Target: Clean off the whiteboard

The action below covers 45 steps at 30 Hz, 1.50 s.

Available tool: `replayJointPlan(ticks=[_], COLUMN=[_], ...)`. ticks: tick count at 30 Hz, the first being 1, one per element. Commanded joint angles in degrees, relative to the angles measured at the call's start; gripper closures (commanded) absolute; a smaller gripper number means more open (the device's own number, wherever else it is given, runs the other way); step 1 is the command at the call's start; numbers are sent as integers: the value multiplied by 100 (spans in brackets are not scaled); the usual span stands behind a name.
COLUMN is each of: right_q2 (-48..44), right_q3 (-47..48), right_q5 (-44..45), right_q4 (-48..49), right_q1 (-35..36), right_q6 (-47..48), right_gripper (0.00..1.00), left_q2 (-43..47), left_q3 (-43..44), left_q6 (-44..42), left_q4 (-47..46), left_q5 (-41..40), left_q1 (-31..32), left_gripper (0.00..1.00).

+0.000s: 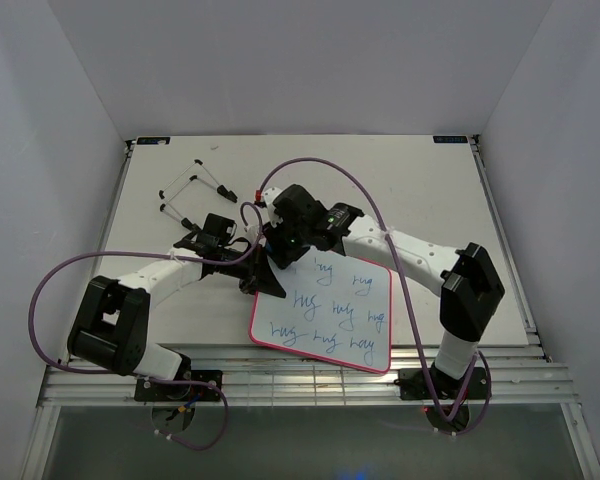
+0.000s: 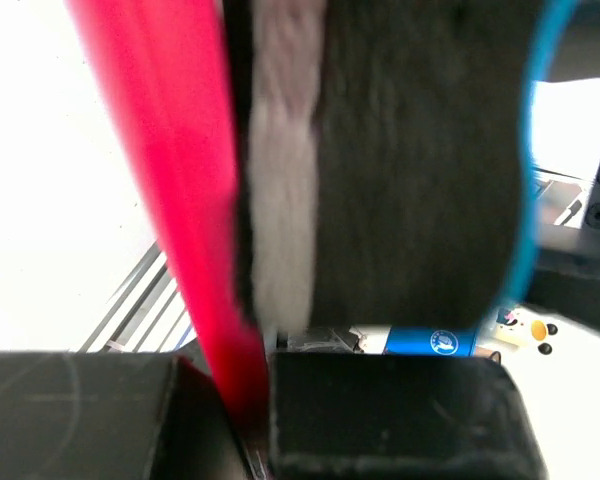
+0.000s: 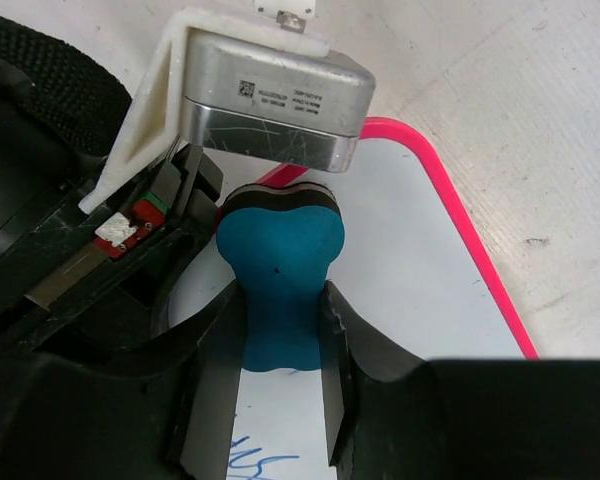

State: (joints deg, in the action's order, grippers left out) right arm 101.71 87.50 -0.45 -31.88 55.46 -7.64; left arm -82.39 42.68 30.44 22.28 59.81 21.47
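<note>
**Both Hands at the Board's Far-Left Corner**

On the near half of the desk [image 1: 450, 190], between the two arms and a little askew: the whiteboard [image 1: 325, 315], white face up, with a thin pink-red rim [image 3: 480, 260] all round and its near edge out over the slatted front strip. Across most of that face, rows of blue handwriting [image 1: 332, 312].

Clamped on the far-left corner of the board: the left hand [image 1: 252, 275], pressed together on the rim. Seen from the left wrist, the red edge running down into the slit between the two black fingers [image 2: 380, 420], with nothing else in that pinch.

Just beside it, reaching in from the right: the right hand [image 3: 280, 330], pinching the blue eraser [image 3: 280, 275] by its narrow waist, one black finger on each side. Holds the bone-shaped block over the white surface just inside the corner, broad end pointing at the rim, dark felt [image 2: 410, 170] turned towards the left hand. Cannot tell whether felt and board touch.

Directly past the eraser in the right wrist view: a silver box [image 3: 270, 100] on a white bracket atop the left hand.

Well apart, at the far left of the desk: a thin black wire stand [image 1: 192, 190], clear of both hands.
</note>
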Motion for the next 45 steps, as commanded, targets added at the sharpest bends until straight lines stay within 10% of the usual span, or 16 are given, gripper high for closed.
replayJointPlan(ticks=[1,16,28,45], right_q2=[147,447,-1390,-1558], right_q3=[-628,206,-2614,-3856], right_q5=[210,98,-361,-410], right_q4=[-363,-724,744,884], right_q1=[-61,-528,141,-1688], right_q6=[-176,-282,-616,-686], right_gripper=[81,82,82,81], left_q2=[329,469,522,645], left_q3=[144,74,101,30], left_q6=[-671,-662,-609,-591], left_q4=[-558,-567,-611,-629], left_q5=[-822,-892,-1059,-1077], left_q1=[85,85,-56,-73], left_gripper=[100,100,100,100])
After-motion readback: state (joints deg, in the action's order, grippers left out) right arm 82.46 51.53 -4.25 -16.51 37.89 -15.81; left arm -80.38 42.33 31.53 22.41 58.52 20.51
